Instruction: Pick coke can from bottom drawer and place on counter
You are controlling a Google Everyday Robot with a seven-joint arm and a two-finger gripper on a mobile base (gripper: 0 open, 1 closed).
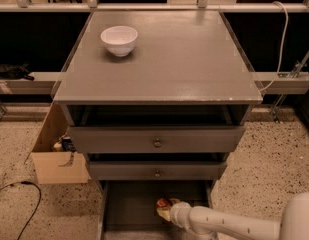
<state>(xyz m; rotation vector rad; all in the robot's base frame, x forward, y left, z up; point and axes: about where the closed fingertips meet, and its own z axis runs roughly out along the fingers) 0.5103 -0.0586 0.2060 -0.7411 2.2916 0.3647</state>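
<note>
My gripper is sitting inside the bottom drawer, with the coke can held in its closed fingers.

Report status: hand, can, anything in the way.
Hand inside open grey bottom drawer, at small red soda can. Can not yet on grey counter. White bowl there, rear left.
</note>
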